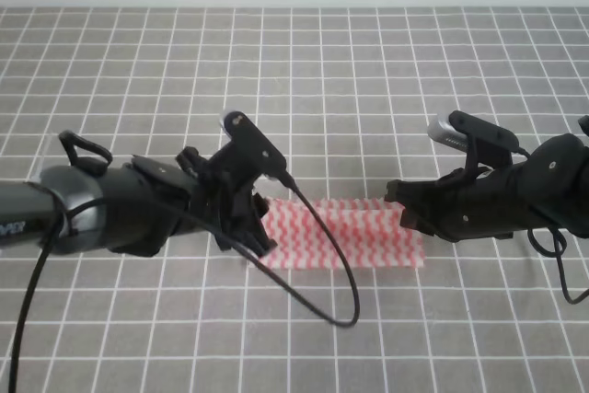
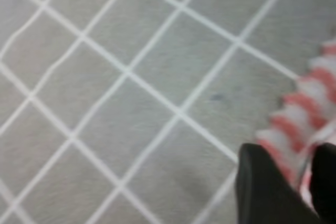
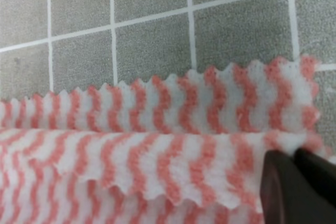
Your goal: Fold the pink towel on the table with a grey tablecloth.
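Towel [image 1: 340, 232]: doubled strip on grey table [image 1: 368, 62], mid-fold. Left gripper [image 1: 250, 227] and right gripper [image 1: 405, 212] each pinch an end, apparently; left view blurred. Next: carry one end across squarely.

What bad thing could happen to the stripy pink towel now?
1. The left tool grips only the pink towel at its very edge, so the cloth could slip free.
2. The right tool also pinches just a corner where layers overlap; it might catch one layer only, and the fold could come out crooked.
3. A black cable hangs over the towel and might drag or wrinkle it on the grey tablecloth.
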`<state>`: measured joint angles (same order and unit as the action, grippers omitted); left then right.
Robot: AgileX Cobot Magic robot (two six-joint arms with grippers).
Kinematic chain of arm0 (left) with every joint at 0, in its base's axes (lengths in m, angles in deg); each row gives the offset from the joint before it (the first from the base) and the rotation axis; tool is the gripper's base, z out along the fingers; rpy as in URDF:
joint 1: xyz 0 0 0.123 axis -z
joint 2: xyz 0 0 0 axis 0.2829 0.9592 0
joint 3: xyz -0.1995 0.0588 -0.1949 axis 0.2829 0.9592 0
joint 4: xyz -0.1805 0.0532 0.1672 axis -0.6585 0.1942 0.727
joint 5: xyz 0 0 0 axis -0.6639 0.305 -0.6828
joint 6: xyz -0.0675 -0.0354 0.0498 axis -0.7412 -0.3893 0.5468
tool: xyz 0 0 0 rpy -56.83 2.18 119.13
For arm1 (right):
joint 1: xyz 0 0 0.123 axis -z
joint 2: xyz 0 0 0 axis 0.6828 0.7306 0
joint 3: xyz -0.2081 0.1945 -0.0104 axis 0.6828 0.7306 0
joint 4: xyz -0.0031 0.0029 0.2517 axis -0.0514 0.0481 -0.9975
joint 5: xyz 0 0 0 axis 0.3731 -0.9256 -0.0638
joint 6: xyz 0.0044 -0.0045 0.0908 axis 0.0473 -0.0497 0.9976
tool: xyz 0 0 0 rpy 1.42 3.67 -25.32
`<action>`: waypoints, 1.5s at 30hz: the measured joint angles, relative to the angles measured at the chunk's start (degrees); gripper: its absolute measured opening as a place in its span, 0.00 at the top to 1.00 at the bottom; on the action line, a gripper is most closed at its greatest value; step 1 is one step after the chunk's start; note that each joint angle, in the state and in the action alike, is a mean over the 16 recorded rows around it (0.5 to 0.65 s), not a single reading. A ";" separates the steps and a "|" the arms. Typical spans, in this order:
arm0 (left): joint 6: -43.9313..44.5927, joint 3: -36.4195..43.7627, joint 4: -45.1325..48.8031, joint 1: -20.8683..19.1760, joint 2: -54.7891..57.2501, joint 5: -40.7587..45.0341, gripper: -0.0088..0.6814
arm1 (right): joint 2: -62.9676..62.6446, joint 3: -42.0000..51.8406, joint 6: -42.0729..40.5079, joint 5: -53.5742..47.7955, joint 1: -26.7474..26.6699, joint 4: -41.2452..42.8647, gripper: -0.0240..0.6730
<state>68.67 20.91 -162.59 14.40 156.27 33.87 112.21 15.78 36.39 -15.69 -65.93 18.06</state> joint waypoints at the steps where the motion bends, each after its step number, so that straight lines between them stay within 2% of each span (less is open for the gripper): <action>1: -0.02 -0.22 -0.37 0.00 -0.04 -0.57 0.67 | 0.00 0.00 -0.03 0.00 0.00 0.00 0.99; 4: -0.02 -0.92 -1.62 0.00 -0.79 -2.26 0.59 | -0.04 0.00 -0.11 0.03 0.01 0.00 0.99; 9: 0.03 -1.71 -6.41 0.00 -2.63 -3.98 0.57 | -0.04 0.00 -0.16 0.16 0.01 -0.04 0.99; 14: 0.49 -1.75 -12.41 0.00 -4.47 -2.64 0.64 | -0.04 0.00 -0.19 0.29 0.01 -0.08 0.99; 20: 1.73 0.68 -18.28 0.00 -5.81 2.80 0.79 | -0.04 0.00 -0.20 0.40 0.01 -0.13 0.99; 27: 5.08 4.38 -16.98 0.01 -5.13 10.55 0.93 | -0.11 -0.01 -0.21 0.46 0.04 -0.25 0.99; 33: 8.14 5.45 -14.47 0.00 -3.32 14.78 0.97 | -0.07 -0.01 -0.20 0.49 0.03 -0.34 0.99; 45: 10.59 2.33 -13.99 0.01 0.83 19.47 0.98 | -0.04 0.00 -0.15 0.50 0.01 -0.40 0.99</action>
<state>79.26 23.25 -176.58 14.41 157.10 53.34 112.17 15.78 36.25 -15.19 -65.92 17.66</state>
